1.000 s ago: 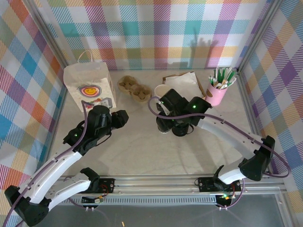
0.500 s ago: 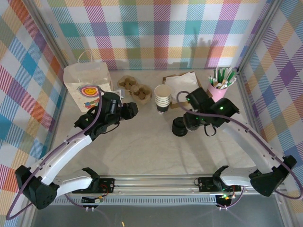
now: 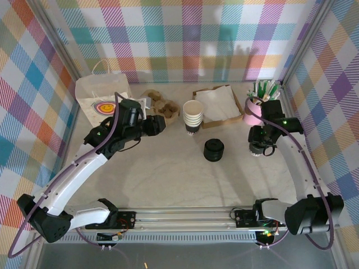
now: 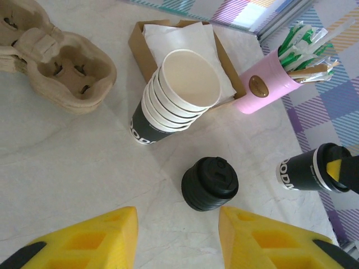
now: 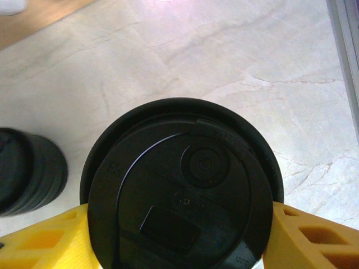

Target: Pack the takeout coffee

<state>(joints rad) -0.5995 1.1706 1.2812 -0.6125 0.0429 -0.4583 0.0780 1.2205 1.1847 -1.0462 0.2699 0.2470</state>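
You are seeing the right claw [image 3: 261, 144] gripping the coffee [image 5: 182, 190]. Its yellow fingers [image 5: 50, 238] are pressing on either side of the black lid. The coffee is being held over the right side of the table [image 3: 168, 174], just in front of the pink holder [image 3: 252, 112]. You cannot tell whether its base is touching the table. The lid stack [image 3: 213, 150] is standing well apart on its left. The left claw [image 4: 176, 224] is hanging partly open and empty near the carrier [image 4: 61, 67], facing the cup stack [image 4: 176, 95], with the bag [image 3: 104, 100] lying to its left.
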